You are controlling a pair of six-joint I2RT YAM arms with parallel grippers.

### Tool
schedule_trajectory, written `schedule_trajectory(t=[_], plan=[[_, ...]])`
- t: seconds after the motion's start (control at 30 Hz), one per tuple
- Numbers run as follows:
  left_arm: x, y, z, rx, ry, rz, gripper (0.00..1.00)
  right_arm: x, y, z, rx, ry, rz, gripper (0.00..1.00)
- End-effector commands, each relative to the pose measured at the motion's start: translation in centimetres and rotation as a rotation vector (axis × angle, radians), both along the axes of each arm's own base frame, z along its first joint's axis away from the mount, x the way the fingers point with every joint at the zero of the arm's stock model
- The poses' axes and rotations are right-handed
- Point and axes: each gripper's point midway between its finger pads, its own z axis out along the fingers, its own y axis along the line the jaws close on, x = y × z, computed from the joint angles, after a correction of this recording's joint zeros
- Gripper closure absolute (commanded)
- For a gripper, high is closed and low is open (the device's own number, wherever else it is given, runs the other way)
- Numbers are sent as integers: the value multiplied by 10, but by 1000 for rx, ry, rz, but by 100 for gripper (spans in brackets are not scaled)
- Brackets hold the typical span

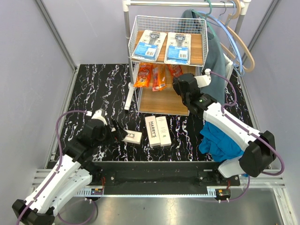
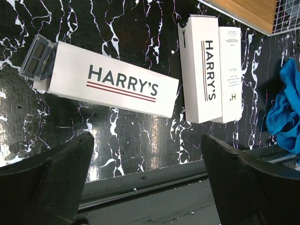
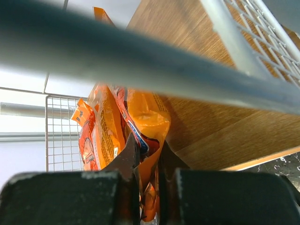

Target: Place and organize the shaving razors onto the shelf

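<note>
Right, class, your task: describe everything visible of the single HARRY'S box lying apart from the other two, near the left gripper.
The single HARRY'S box is a long white carton, seemingly cardboard, with dark lettering over two thin red lines. It lies flat and angled on the black marble table, apart from the paired boxes. A grey ribbed piece, perhaps a razor head, sits at one end. The open left gripper hovers near it, not touching.

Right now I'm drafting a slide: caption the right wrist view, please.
Right fingers pinch an orange razor bag inside the wire-sided wooden shelf.
</note>
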Motion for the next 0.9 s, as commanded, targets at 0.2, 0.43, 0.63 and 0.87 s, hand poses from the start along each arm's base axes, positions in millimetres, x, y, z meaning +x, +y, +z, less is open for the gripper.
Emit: schedule_trajectory(t=[0.2, 0.43, 0.63, 0.87], plan=[[2, -9, 7, -46, -26, -30, 1, 1, 36, 6, 40, -14, 157, 55], [0, -10, 5, -52, -20, -36, 1, -16, 39, 9, 71, -30, 234, 31], [0, -11, 6, -53, -26, -43, 1, -30, 44, 5, 78, -4, 299, 21], [-1, -13, 5, -58, -20, -51, 1, -45, 38, 8, 68, 2, 324, 6]])
